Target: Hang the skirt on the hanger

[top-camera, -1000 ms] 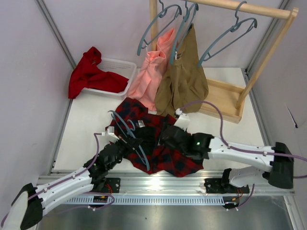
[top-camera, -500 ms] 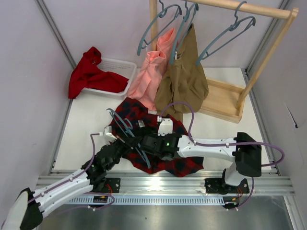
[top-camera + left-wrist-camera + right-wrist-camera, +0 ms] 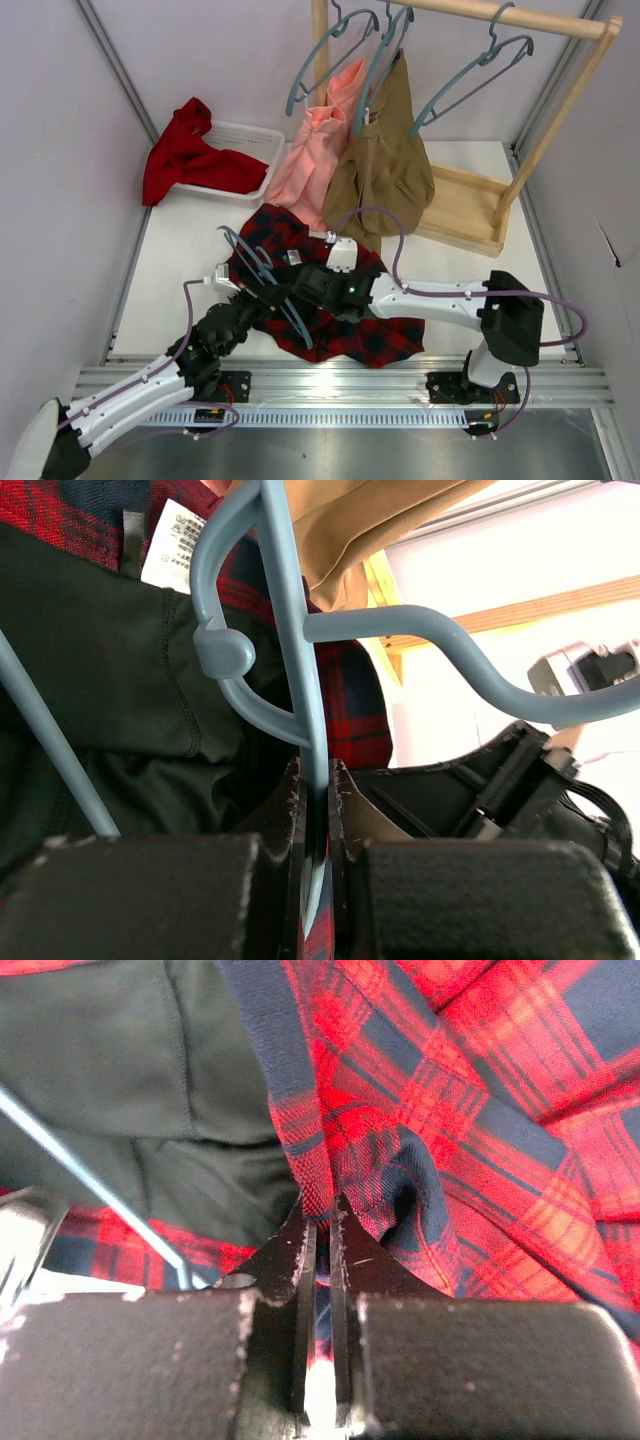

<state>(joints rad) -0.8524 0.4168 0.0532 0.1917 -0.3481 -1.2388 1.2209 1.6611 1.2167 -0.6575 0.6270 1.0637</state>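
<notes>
The red-and-black plaid skirt lies crumpled on the table near the front, its dark lining turned up. The blue-grey hanger rests over the skirt's left part. My left gripper is shut on the hanger's bar, just below the hook. My right gripper reaches in from the right, right beside the left one. In the right wrist view it is shut on a folded plaid edge of the skirt, next to the lining. A thin hanger bar crosses at the left.
A wooden rack at the back carries a pink garment, a tan garment and bare hangers; its base sits at the right rear. A white basket with a red cloth stands at the back left.
My right arm has come down beside the hanger and its jaws have closed on the skirt's edge. The left gripper has kept its hold on the hanger.
</notes>
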